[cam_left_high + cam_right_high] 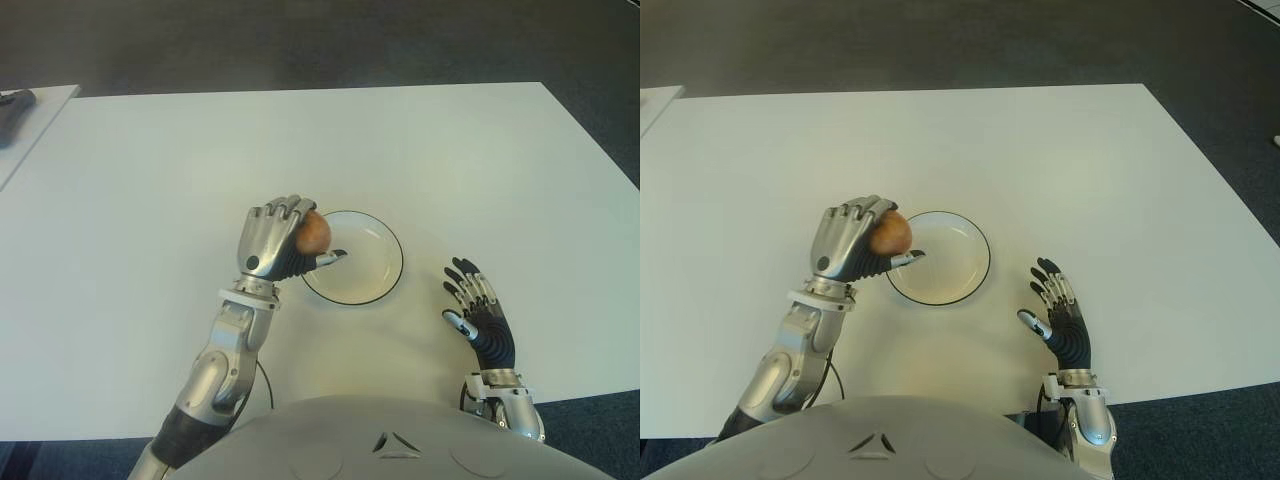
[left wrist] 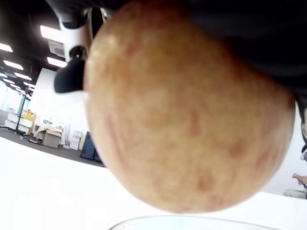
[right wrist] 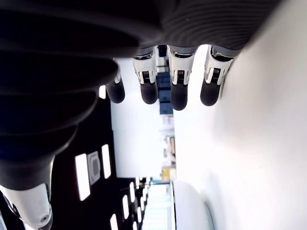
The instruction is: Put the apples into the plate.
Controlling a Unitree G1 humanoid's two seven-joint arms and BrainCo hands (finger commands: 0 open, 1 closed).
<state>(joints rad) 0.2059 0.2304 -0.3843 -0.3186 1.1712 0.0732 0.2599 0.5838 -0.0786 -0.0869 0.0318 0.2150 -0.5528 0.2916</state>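
Observation:
My left hand (image 1: 290,240) is curled around a red-yellow apple (image 1: 314,233), held just above the left rim of the white plate (image 1: 372,275) with a dark edge. The apple (image 2: 187,110) fills the left wrist view, with the plate's rim (image 2: 192,221) showing just below it. Nothing lies in the plate. My right hand (image 1: 478,308) shows to the right of the plate, fingers spread and holding nothing; its fingertips (image 3: 178,98) stand apart over the white table (image 3: 259,143).
The white table (image 1: 320,150) stretches far behind the plate. A second pale surface with a dark object (image 1: 14,110) on it shows at the far left. Dark floor lies beyond the table's edges.

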